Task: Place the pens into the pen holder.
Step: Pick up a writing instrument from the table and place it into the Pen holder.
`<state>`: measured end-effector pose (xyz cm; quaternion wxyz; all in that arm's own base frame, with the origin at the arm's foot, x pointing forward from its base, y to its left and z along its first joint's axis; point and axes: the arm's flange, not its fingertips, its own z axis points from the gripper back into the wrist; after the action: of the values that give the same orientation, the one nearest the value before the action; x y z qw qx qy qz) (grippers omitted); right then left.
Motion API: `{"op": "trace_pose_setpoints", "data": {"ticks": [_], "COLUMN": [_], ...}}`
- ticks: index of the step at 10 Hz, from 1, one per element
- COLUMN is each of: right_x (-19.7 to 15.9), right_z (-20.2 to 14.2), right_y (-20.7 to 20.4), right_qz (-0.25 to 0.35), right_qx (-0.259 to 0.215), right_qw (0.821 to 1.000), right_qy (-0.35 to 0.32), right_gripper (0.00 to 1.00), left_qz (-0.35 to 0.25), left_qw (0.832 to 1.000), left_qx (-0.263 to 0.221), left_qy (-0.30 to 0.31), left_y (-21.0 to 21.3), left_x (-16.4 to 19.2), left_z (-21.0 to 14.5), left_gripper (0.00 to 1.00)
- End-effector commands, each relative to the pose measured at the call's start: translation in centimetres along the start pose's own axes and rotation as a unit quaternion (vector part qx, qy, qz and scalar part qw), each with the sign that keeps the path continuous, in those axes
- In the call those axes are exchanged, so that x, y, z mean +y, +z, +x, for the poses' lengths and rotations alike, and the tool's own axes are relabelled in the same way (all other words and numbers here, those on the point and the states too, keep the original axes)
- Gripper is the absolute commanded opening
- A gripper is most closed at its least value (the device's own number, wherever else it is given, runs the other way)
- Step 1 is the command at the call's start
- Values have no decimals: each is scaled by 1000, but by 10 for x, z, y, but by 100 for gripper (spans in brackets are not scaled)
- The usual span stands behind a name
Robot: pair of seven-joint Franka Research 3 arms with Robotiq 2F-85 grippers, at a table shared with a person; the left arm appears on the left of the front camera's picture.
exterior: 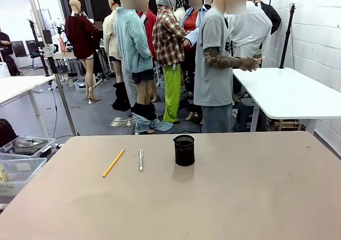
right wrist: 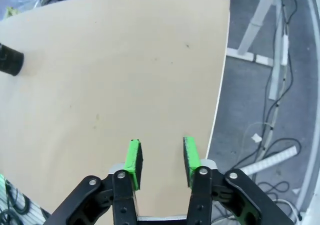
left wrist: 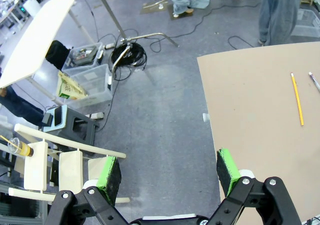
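Note:
On the tan table (exterior: 240,197) lie two pens: a long yellow one (exterior: 113,162) at left centre and a shorter silver one (exterior: 140,159) just right of it. The black mesh pen holder (exterior: 184,150) stands upright to their right, nothing showing above its rim. My left gripper (left wrist: 168,172) hangs wide open over the floor beside the table's edge, with the yellow pen (left wrist: 297,99) and the silver pen (left wrist: 315,81) far off on the tabletop. My right gripper (right wrist: 162,160) hovers over bare table near its corner, fingers apart and empty; the pen holder (right wrist: 10,60) sits far off.
A person (exterior: 213,64) stands beyond the far edge, turned sideways. A white table (exterior: 298,96) is at the back right. Plastic bins (left wrist: 85,80) and a pale chair (left wrist: 60,160) stand on the floor by the table's left side.

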<state>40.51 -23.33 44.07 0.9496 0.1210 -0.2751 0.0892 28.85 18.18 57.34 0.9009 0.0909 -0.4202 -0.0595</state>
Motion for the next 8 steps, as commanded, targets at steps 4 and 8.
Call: {"op": "trace_pose_setpoints", "data": {"ticks": [4, 8], "right_x": [4, 4], "right_z": [5, 5], "right_y": [-8, -8], "right_qz": [-12, -12], "right_qx": [13, 13], "right_qw": [1000, 1000], "right_qy": [-19, -19], "right_gripper": [78, 78], "left_qz": [-73, -117], "left_qw": [994, 978], "left_qx": [-2, 68], "left_qy": [-75, -156], "left_y": [-19, -91], "left_x": [-85, -191], "left_z": [60, 143], "left_gripper": [100, 100]}}
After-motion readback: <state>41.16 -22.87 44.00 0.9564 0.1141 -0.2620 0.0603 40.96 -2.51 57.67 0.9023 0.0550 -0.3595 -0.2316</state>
